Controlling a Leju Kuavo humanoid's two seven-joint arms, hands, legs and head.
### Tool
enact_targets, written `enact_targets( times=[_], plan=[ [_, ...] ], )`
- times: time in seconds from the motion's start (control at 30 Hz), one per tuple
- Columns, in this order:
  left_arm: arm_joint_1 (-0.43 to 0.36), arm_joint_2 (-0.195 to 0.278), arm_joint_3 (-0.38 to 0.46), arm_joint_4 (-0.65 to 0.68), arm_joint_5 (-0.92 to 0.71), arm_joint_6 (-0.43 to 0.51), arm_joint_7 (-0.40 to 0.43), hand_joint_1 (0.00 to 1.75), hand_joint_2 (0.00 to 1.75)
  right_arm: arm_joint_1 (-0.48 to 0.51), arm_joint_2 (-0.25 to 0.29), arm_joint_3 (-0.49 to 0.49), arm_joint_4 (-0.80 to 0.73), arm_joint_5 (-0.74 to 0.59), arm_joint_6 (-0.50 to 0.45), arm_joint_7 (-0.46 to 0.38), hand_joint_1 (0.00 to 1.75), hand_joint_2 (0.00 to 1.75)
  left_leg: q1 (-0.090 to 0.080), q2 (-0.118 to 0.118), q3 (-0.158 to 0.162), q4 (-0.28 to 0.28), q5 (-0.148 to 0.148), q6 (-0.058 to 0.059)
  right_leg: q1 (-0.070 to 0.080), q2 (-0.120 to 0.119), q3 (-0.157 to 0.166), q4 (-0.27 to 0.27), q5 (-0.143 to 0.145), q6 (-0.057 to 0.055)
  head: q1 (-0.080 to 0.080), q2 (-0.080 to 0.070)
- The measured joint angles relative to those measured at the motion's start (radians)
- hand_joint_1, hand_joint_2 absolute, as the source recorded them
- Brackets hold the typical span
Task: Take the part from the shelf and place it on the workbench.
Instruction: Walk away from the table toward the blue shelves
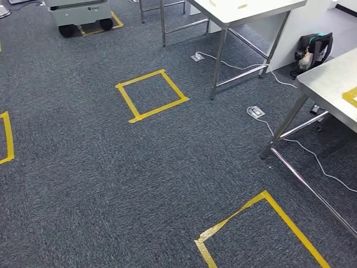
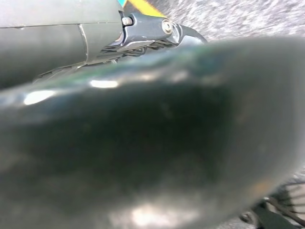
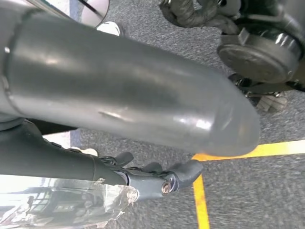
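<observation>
From the head view, grey carpet [image 1: 84, 184] marked with yellow tape squares [image 1: 152, 95] lies ahead, and a steel workbench [image 1: 332, 84] stands at the right with a second metal table [image 1: 248, 11] behind it. The right hand [image 3: 151, 179] has a crinkled, shiny silvery covering and holds nothing, its dark fingers [image 3: 183, 171] extended over the carpet. The left hand [image 2: 158, 28] is mostly hidden behind a blurred dark shape, possibly its thumb, so I cannot tell its state.

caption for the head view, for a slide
Grey carpet marked with yellow tape squares, steel tables at the far right.
</observation>
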Motion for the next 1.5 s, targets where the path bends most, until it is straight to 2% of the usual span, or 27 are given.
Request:
enact_targets(
  times=[0.07,0.13,0.2,0.23,0.3,0.37,0.43,0.47,0.53,0.6,0.67,0.73,0.77,0.83,0.93,0.97,1.03,1.07,1.13,1.2,1.23,1.27,1.3,1.33,1.4,1.47,1.5],
  plan=[
    [0.003,0.0,0.0,0.0,0.001,-0.003,0.002,0.0,0.0,-0.005,0.0,0.0,0.0,0.004,0.0,0.003,0.0,0.0,0.002,-0.02,0.0,-0.003,0.004,0.012,-0.004,0.045,-0.017,0.05,-0.038,0.007,0.004,0.0],
    [0.003,0.0,0.0,0.0,0.003,-0.008,0.005,0.0,0.0,-0.011,0.0,0.004,0.0,0.008,0.0,0.009,0.0,0.0,0.003,-0.036,-0.002,-0.003,0.006,0.019,-0.006,0.101,-0.069,0.157,-0.099,0.008,0.01,0.0],
    [0.001,0.002,0.0,0.0,0.006,-0.015,0.009,0.0,0.0,-0.025,0.002,0.013,0.001,0.009,0.0,0.015,0.0,0.0,0.0,-0.055,-0.003,-0.003,0.006,0.022,-0.005,0.118,-0.127,0.264,-0.136,0.007,0.012,0.0],
    [0.001,0.002,0.0,0.0,0.008,-0.019,0.011,0.0,0.0,-0.036,0.005,0.02,0.003,0.008,0.0,0.017,0.0,0.0,-0.001,-0.066,-0.003,-0.003,0.006,0.023,-0.005,0.121,-0.145,0.29,-0.135,0.005,0.012,0.0],
    [0.002,0.003,0.0,0.0,0.011,-0.029,0.017,0.0,0.0,-0.065,0.011,0.041,0.01,0.004,0.0,0.018,0.0,0.0,-0.001,-0.093,0.0,-0.003,0.006,0.023,-0.006,0.127,-0.141,0.251,-0.084,0.002,0.012,0.0],
    [0.002,0.006,0.0,0.0,0.013,-0.035,0.022,0.0,0.0,-0.094,0.018,0.062,0.02,-0.004,0.0,0.018,0.0,0.0,-0.002,-0.119,0.003,-0.002,0.006,0.018,-0.011,0.174,-0.088,0.118,-0.01,0.001,0.012,0.0],
    [-0.001,0.01,0.001,0.0,0.015,-0.037,0.026,0.0,0.0,-0.115,0.023,0.081,0.031,-0.014,0.0,0.013,0.0,0.0,-0.002,-0.145,-0.002,0.001,0.008,0.007,-0.017,0.22,-0.054,0.033,0.017,0.0,0.011,0.0],
    [-0.001,0.011,0.001,0.0,0.016,-0.037,0.027,0.0,0.0,-0.122,0.024,0.087,0.035,-0.019,0.0,0.01,0.0,0.0,-0.001,-0.158,-0.006,0.0,0.01,-0.001,-0.015,0.225,-0.05,0.023,0.015,-0.003,0.011,0.0],
    [0.002,0.013,0.001,0.0,0.017,-0.037,0.029,0.0,0.0,-0.132,0.023,0.096,0.041,-0.029,0.0,0.001,0.0,0.0,0.005,-0.172,-0.014,-0.001,0.015,-0.015,-0.011,0.197,-0.043,0.019,0.02,-0.018,0.01,0.0],
    [0.004,0.012,0.001,0.0,0.018,-0.036,0.03,0.0,0.0,-0.136,0.023,0.099,0.045,-0.036,0.0,-0.007,0.0,0.0,0.005,-0.127,-0.035,0.038,-0.012,-0.022,-0.01,0.168,-0.037,0.012,0.028,-0.032,0.006,0.0],
    [0.001,0.01,0.002,0.001,0.018,-0.036,0.03,0.0,0.0,-0.136,0.022,0.104,0.048,-0.041,0.0,-0.012,0.0,0.0,0.002,-0.067,-0.089,0.149,-0.075,-0.027,-0.006,0.139,-0.038,0.009,0.03,-0.039,0.003,0.0],
    [-0.002,0.009,0.002,0.001,0.018,-0.035,0.03,0.0,0.0,-0.136,0.022,0.107,0.052,-0.043,0.0,-0.013,0.0,0.0,0.003,-0.051,-0.141,0.256,-0.116,-0.029,-0.003,0.106,-0.038,0.009,0.028,-0.042,0.002,0.0],
    [-0.002,0.009,0.002,0.001,0.018,-0.035,0.03,0.0,0.0,-0.136,0.022,0.108,0.053,-0.041,0.0,-0.013,0.0,0.0,0.003,-0.049,-0.146,0.268,-0.11,-0.029,-0.001,0.09,-0.038,0.009,0.027,-0.043,0.002,0.0],
    [0.001,0.009,0.002,0.001,0.018,-0.034,0.029,0.0,0.0,-0.137,0.022,0.107,0.057,-0.033,0.0,-0.013,0.0,0.0,0.002,-0.036,-0.102,0.188,-0.054,-0.026,-0.001,0.063,-0.033,0.009,0.023,-0.041,0.002,0.0],
    [-0.001,0.008,0.002,0.001,0.018,-0.033,0.027,0.0,0.0,-0.137,0.022,0.107,0.061,-0.024,0.0,-0.011,0.0,0.0,-0.004,0.027,-0.015,0.024,0.004,-0.017,0.006,0.031,-0.03,0.011,0.013,-0.028,0.003,0.0],
    [-0.002,0.008,0.003,0.001,0.019,-0.033,0.027,0.0,0.0,-0.137,0.021,0.107,0.062,-0.021,0.0,-0.009,0.0,0.0,-0.007,0.034,-0.007,0.005,0.004,-0.013,0.009,0.02,-0.028,0.011,0.009,-0.022,0.004,0.0],
    [0.0,0.008,0.003,0.001,0.019,-0.032,0.026,0.0,0.0,-0.139,0.02,0.106,0.063,-0.004,0.0,0.003,0.0,0.0,-0.008,0.012,-0.008,0.0,0.004,-0.003,0.008,0.002,-0.022,0.007,0.005,-0.013,0.006,0.0],
    [0.002,0.008,0.004,0.001,0.02,-0.031,0.025,0.0,0.0,-0.14,0.02,0.105,0.064,0.012,0.0,0.013,0.0,0.0,-0.006,0.0,-0.008,-0.002,0.005,0.002,0.006,0.011,-0.021,0.012,-0.003,-0.007,0.006,0.0],
    [0.004,0.008,0.005,0.001,0.021,-0.029,0.025,0.0,0.0,-0.139,0.02,0.102,0.065,0.053,-0.001,0.037,0.0,0.0,-0.002,-0.02,-0.007,-0.005,0.01,0.013,0.002,0.062,-0.045,0.073,-0.046,0.001,0.01,0.0],
    [0.002,0.008,0.006,0.001,0.022,-0.027,0.025,0.0,0.0,-0.137,0.022,0.099,0.068,0.084,-0.001,0.057,0.0,0.0,-0.003,-0.041,-0.009,-0.005,0.011,0.018,0.002,0.109,-0.109,0.205,-0.114,0.003,0.013,0.0],
    [0.001,0.008,0.006,0.001,0.022,-0.027,0.025,0.0,0.0,-0.137,0.024,0.098,0.069,0.093,-0.001,0.065,0.0,0.0,-0.003,-0.055,-0.009,-0.005,0.011,0.02,0.002,0.118,-0.142,0.266,-0.135,0.002,0.013,0.0],
    [0.002,0.008,0.007,0.001,0.022,-0.027,0.025,0.0,0.0,-0.137,0.026,0.098,0.07,0.099,-0.001,0.071,0.0,0.0,-0.004,-0.068,-0.009,-0.005,0.012,0.02,0.002,0.122,-0.161,0.297,-0.137,0.001,0.013,0.0],
    [0.003,0.007,0.008,0.001,0.022,-0.027,0.025,0.0,0.0,-0.137,0.028,0.097,0.071,0.104,-0.001,0.075,0.0,0.0,-0.004,-0.082,-0.008,-0.005,0.012,0.02,0.002,0.124,-0.164,0.291,-0.119,0.0,0.013,0.0],
    [0.003,0.007,0.008,0.001,0.022,-0.027,0.025,0.0,0.0,-0.136,0.03,0.096,0.072,0.106,-0.001,0.077,0.0,0.0,-0.003,-0.096,-0.006,-0.005,0.012,0.019,0.001,0.129,-0.147,0.246,-0.084,-0.002,0.013,0.0],
    [0.003,0.007,0.009,0.001,0.021,-0.027,0.025,0.0,0.0,-0.133,0.031,0.095,0.072,0.106,-0.001,0.078,0.0,0.0,-0.004,-0.123,-0.005,-0.002,0.011,0.014,-0.006,0.177,-0.088,0.11,-0.015,-0.001,0.014,0.0],
    [0.002,0.008,0.01,0.001,0.016,-0.026,0.025,0.0,0.0,-0.125,0.032,0.091,0.072,0.102,-0.001,0.076,0.0,0.0,-0.006,-0.15,-0.011,0.0,0.014,0.003,-0.012,0.218,-0.056,0.033,0.012,-0.003,0.012,0.0],
    [0.002,0.007,0.01,0.001,0.013,-0.026,0.025,0.0,0.0,-0.117,0.032,0.086,0.071,0.1,-0.001,0.073,0.0,0.0,-0.006,-0.165,-0.015,0.0,0.016,-0.004,-0.012,0.219,-0.05,0.025,0.012,-0.007,0.012,0.0]
  ],
)
